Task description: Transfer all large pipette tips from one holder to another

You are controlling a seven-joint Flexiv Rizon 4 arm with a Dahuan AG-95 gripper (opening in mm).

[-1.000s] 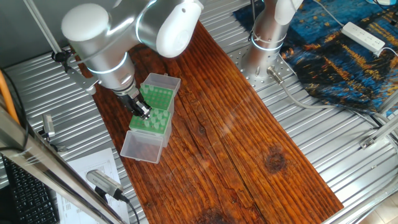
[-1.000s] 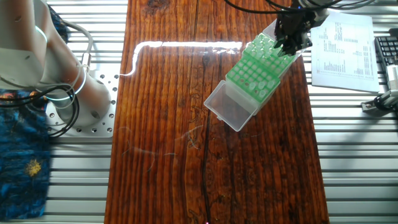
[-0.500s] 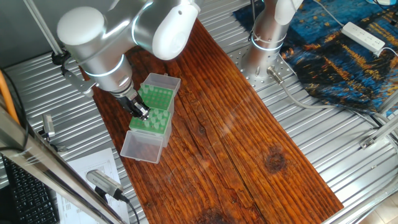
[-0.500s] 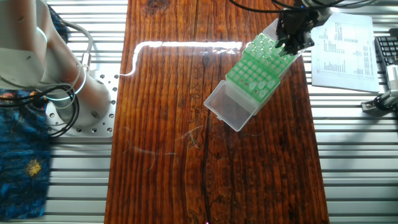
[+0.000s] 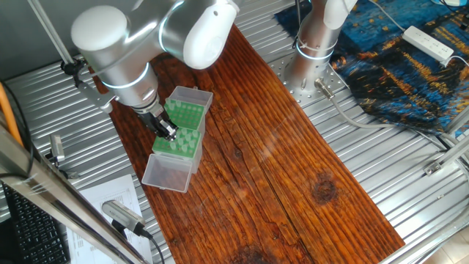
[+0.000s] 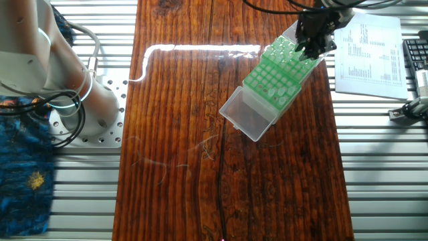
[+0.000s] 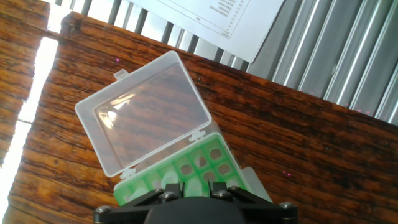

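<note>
The claw hangs low over one of the two green racks, the one nearer the printed sheet, its tip down among the tops of the large pipette tips. I can't tell from here whether the jaws are parted or pinched on a tip: in both fixed views the fingers are a dark blur against the green, and the hand view shows only the claw's black body along the bottom edge, with a couple of pale tip tops just ahead of it.

The rack directly beneath the claw has its clear lid folded flat on the tabletop, lying out ahead of the fingers in the hand view. The other rack sits just behind the claw, touching the first, its own lid folded open at the far end.

As for progress, my guess is the job is somewhere in the middle, or not far in. Pale tips stand clustered at the end of the racks nearest the claw, while the rows further out toward the flat lid look mostly like open holes, though a few pale spots there may be tips. Which rack is giving and which receiving I can't say. A printed sheet lies on the ribbed metal beside the claw, and a second arm's base stands well away across the tabletop.
</note>
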